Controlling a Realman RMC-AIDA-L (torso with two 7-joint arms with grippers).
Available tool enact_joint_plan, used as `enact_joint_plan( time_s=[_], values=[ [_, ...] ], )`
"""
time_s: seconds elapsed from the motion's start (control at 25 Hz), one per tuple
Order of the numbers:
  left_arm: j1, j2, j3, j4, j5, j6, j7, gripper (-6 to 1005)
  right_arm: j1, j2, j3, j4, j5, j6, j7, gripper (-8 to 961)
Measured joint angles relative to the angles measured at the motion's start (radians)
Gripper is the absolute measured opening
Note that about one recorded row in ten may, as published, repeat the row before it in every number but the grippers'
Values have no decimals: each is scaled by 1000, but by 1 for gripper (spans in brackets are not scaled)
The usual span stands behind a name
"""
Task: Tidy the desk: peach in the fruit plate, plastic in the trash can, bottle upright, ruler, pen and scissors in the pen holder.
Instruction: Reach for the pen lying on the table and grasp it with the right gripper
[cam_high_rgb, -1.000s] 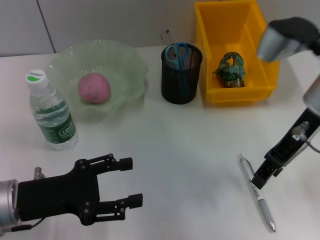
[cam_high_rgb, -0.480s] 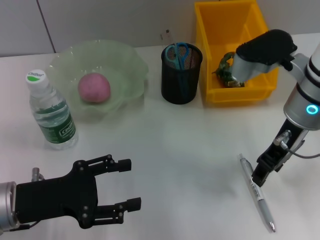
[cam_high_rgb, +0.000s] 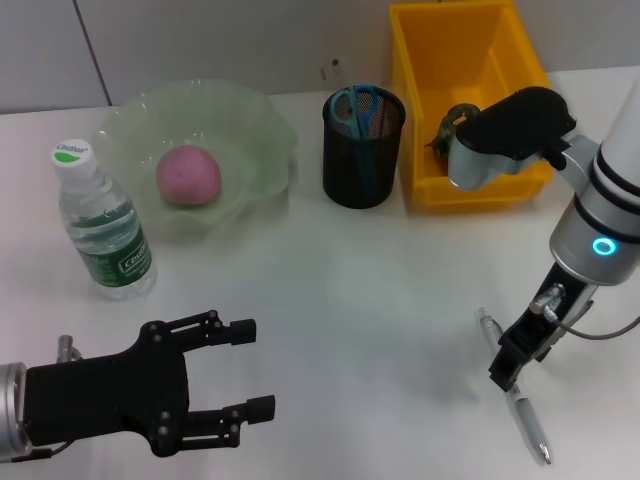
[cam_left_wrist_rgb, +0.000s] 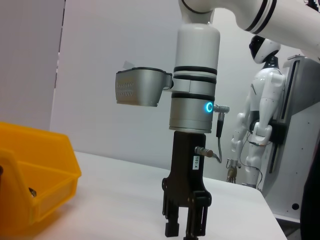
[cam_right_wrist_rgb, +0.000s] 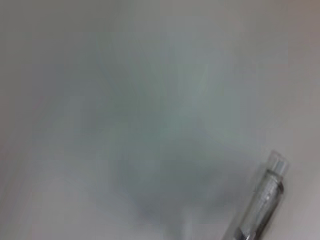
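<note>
Pen (cam_high_rgb: 517, 400) lies flat, long axis near-to-far; right gripper (cam_high_rgb: 507, 368) jaws part open.

On the plain white worktop (cam_high_rgb: 330, 270), a smooth pink ball-shaped peach (cam_high_rgb: 187, 176) sits in the wide translucent pale-green fruit plate (cam_high_rgb: 262, 120) with a scalloped rim. A small clear plastic bottle (cam_high_rgb: 100, 225) with a green label and white cap stands upright beside that plate. The black wire-mesh pen holder (cam_high_rgb: 362, 152) holds light blue-handled scissors (cam_high_rgb: 355, 105). A crumpled green piece of plastic (cam_high_rgb: 450, 122) lies in the bright yellow rectangular trash can (cam_high_rgb: 462, 50). A slim silver-grey pen (cam_high_rgb: 525, 420) lies flat on the worktop.
</note>
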Motion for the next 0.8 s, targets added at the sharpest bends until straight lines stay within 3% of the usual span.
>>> enact_joint_plan(
  time_s=[0.8],
  values=[
    [-4, 3, 1, -3, 2, 0, -2, 802, -41, 1, -41, 2, 24, 30, 2, 574]
  ],
)
